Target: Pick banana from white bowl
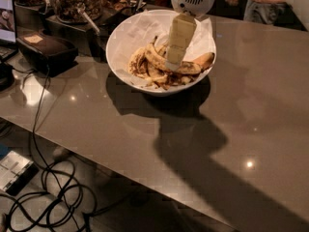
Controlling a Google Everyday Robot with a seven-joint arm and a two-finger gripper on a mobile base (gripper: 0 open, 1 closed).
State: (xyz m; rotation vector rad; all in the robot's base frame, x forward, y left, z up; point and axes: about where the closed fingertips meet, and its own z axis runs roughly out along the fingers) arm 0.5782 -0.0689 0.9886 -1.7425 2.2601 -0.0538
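Hanging into the white bowl point(115, 64), the gripper point(173, 64) has the banana point(155, 61) lying crosswise just beneath it; whether it's open or closed, I can't tell.

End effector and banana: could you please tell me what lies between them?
Nothing shows between them in the camera view: the end effector hangs inside the white bowl, its tip right at the banana.

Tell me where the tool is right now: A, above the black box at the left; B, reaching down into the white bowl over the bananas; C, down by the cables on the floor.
B: the tool hangs inside the white bowl, its tip right by the banana.
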